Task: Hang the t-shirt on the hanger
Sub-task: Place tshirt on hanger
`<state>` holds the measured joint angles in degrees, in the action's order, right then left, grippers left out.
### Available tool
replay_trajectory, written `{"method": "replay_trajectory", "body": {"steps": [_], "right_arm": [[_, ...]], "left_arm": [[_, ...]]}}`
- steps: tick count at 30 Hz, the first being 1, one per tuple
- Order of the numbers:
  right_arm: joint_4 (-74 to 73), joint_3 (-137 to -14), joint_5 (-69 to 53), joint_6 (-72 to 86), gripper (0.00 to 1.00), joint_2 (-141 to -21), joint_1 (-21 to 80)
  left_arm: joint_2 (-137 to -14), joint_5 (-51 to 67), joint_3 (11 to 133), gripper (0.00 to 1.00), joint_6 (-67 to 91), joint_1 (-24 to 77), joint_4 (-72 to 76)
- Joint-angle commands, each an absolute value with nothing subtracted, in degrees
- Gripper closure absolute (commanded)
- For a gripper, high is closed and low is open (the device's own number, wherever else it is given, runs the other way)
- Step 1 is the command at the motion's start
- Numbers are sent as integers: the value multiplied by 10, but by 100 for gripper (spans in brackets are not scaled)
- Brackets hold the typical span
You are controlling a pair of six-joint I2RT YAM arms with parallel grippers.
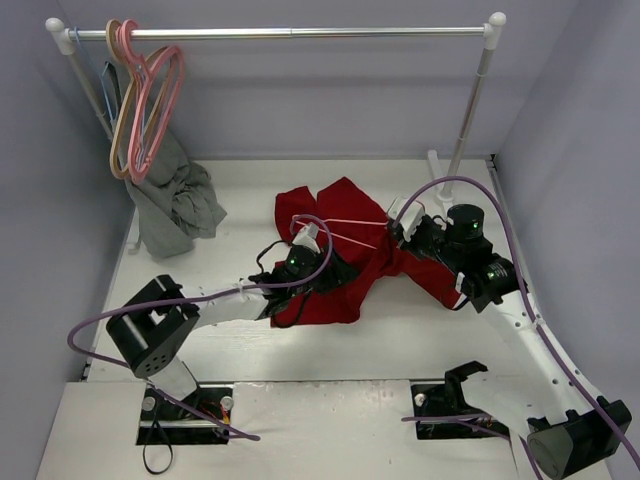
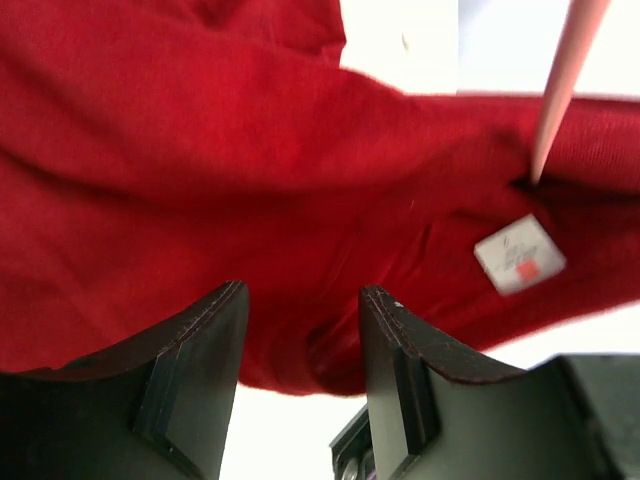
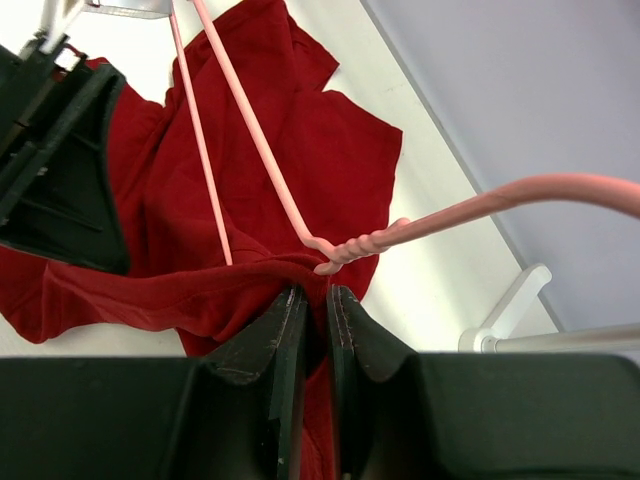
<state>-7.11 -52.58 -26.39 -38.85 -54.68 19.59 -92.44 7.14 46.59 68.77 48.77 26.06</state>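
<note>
Threading the hanger (image 3: pixel 360 245) into the t-shirt (image 1: pixel 350 285) looks like the step in hand. The shirt lies crumpled mid-table (image 1: pixel 400 330), and one hanger arm goes in at the collar by the white label (image 2: pixel 520 255). Right gripper (image 3: pixel 315 292) is pressed together, pinching a fold of red cloth just below the hanger's twisted neck. Left gripper (image 2: pixel 302 295) is spread, with red cloth between and beyond its fingers, not gripped. Next, probably: left closes on the collar edge and draws the cloth over the hanger's shoulder while right holds.
</note>
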Motion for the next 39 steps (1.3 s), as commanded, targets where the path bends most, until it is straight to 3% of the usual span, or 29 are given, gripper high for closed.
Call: {"method": "replay_trajectory", "body": {"steps": [1,12,39], "right_arm": [[-26,-538,-265,-391,100,-537,197],[-22,-541,-265,-388,100,-549,197],[-15,-540,-254,-376,100,-551,197]], "left_arm": [[-869,91,462,53,664,493,286],[-846,104,458,53,628,511,280],[-930,139,532,53,608,555,256]]}}
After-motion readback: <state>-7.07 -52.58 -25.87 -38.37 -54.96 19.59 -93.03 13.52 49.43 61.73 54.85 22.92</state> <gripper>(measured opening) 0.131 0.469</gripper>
